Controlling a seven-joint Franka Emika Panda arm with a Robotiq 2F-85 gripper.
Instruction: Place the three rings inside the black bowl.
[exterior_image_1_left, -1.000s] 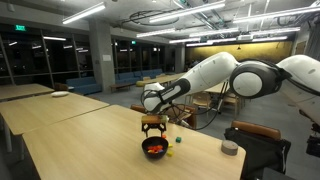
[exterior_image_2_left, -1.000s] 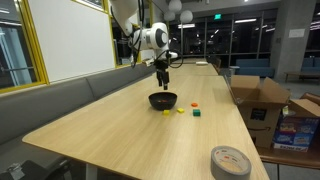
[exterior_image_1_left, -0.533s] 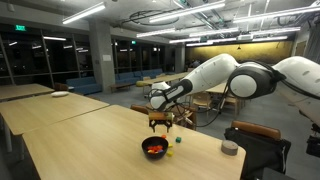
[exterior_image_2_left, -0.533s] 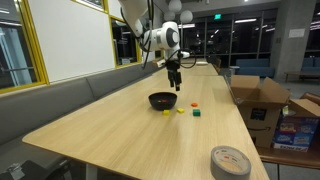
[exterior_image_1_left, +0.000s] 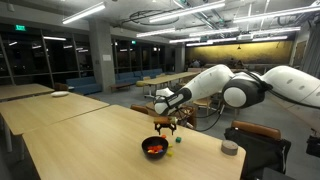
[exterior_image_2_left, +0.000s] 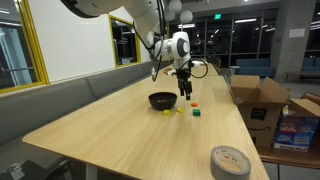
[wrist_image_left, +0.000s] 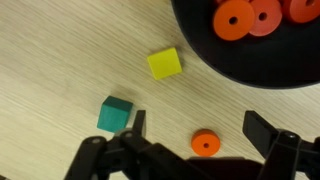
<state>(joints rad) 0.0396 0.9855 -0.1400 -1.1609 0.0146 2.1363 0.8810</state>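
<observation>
Since one ring seems left to collect, end effector (wrist_image_left: 198, 126): open wide, low over the desk (wrist_image_left: 60, 50), ready to close.
orange ring (wrist_image_left: 204, 144): flat below your jaws; small, bright, holed.
black bowl (wrist_image_left: 210, 55): just beyond the fingertips, orange rings (wrist_image_left: 238, 18) inside.
yellow block (wrist_image_left: 165, 63), green block (wrist_image_left: 114, 114): off to one side.

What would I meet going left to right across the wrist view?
Small teal cube → small yellow cube → loose flat orange ring → round black bowl holding more orange rings.
</observation>
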